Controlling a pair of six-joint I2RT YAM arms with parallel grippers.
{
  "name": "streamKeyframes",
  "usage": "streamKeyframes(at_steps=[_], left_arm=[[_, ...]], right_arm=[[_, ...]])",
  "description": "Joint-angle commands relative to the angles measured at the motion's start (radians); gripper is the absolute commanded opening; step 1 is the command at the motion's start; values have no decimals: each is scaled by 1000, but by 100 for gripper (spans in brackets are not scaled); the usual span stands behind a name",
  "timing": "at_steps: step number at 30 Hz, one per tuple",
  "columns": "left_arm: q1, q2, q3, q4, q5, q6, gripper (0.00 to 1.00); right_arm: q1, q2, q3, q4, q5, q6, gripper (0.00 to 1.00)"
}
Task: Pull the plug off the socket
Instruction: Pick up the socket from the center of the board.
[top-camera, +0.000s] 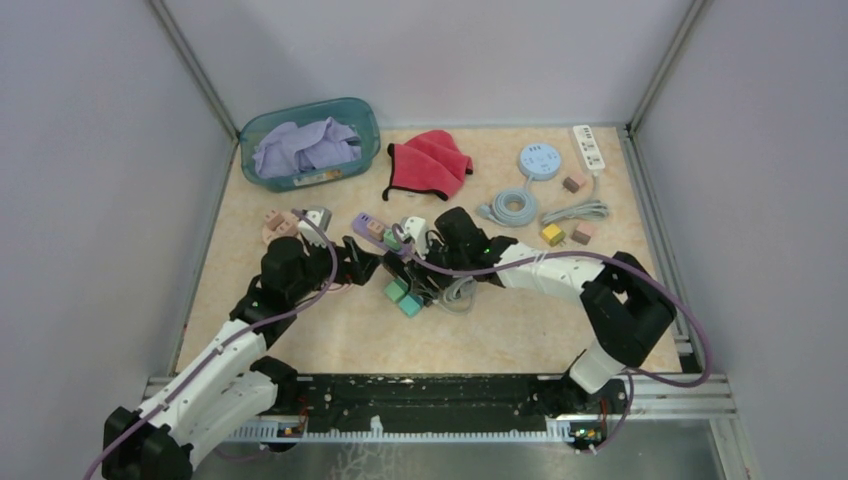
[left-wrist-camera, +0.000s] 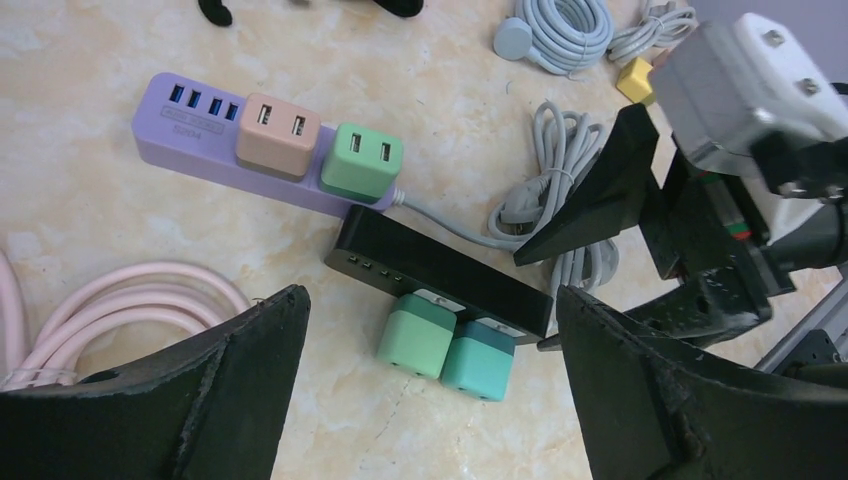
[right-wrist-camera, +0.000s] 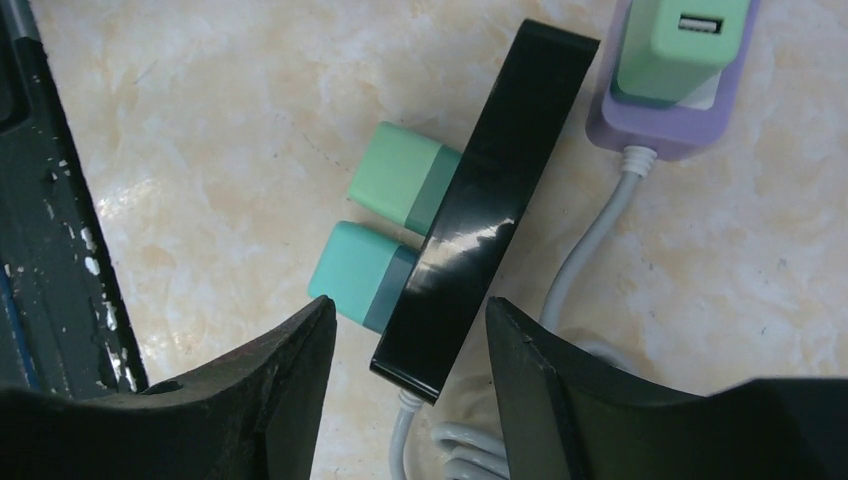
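From above, left gripper (top-camera: 370, 268) and right gripper (top-camera: 428, 280) are seen nearly tip to tip. Left wrist: two green plugs (left-wrist-camera: 418, 338) in the black socket strip (left-wrist-camera: 430, 270) are framed ahead of wide-open, empty jaws. Right wrist: the strip's end is straddled half-closed, hold unconfirmed; unpinned, it could be dragged along.

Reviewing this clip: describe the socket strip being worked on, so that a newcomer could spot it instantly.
Start at the middle of the marble-patterned table. Just nearer the robot than the purple power strip lies a black power strip, standing on its edge. It alone is black, with two green plugs sticking out sideways, side by side.
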Motion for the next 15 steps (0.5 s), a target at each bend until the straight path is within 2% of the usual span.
streamKeyframes(at_steps=[1, 9, 15], left_arm=[[5, -30, -22, 26, -21, -18, 98], [5, -47, -38, 28, -21, -26, 98], [4, -48, -46, 40, -12, -31, 98]], right_arm=[[20, 21, 3, 49, 88, 58, 56], [70, 63, 17, 14, 119, 58, 48], [84, 116, 35, -11, 189, 59, 48]])
